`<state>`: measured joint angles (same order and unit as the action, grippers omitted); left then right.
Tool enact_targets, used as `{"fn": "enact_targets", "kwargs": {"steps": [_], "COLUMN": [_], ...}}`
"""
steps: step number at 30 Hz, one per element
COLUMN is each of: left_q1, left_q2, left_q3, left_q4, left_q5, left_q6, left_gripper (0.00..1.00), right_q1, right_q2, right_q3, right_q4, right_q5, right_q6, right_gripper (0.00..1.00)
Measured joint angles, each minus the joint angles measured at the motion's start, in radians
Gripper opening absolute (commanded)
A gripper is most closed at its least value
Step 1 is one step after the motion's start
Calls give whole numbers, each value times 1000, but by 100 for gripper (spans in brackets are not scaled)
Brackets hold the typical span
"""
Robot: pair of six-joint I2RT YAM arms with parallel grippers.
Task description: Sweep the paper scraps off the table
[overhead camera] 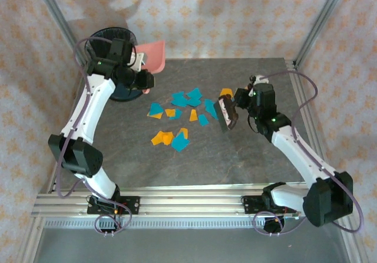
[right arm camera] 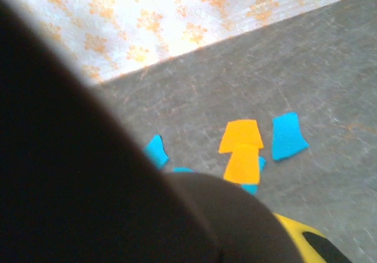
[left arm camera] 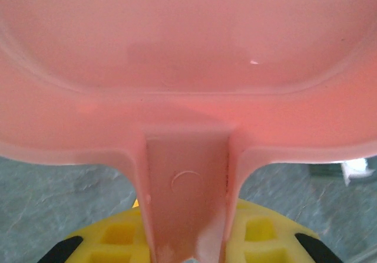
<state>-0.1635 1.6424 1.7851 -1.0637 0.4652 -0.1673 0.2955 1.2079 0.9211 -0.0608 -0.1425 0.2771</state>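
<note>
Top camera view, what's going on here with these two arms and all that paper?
Two robot arms are set up for sweeping. The left end effector is shut on the handle of the pink dustpan, near the dark blue bin at the far left of the table. The right end effector grips a dark brush beside the paper scraps, scattered mid-table.

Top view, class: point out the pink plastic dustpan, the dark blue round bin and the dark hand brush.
pink plastic dustpan [overhead camera: 155, 55], top view, pan's bare inside.
dark blue round bin [overhead camera: 121, 95], top view, near edge.
dark hand brush [overhead camera: 227, 114], top view, brush head.
</note>
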Motion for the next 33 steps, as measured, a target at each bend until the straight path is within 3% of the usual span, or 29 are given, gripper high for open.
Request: {"fn": "enact_targets", "kwargs": {"steps": [15,23,33], "left_q1": [-125,-178,-231], "left_q2": [-139,-170,-170], "left_q3": [-306,-369,-380], "left_q4": [-55,-54,-54], "left_q5": [-149,-164,-179], "left_q6": [90,87,87], "left_gripper": [0,0,0], "right_q1": [-85,-96,-115], "right_q2": [346,500,562], "right_q3": [217,303,300], "right_q4": [133,158,159], "right_q5": [-134,-158,-142], "right_q6": [155,202,215], "right_gripper": [0,0,0]}}
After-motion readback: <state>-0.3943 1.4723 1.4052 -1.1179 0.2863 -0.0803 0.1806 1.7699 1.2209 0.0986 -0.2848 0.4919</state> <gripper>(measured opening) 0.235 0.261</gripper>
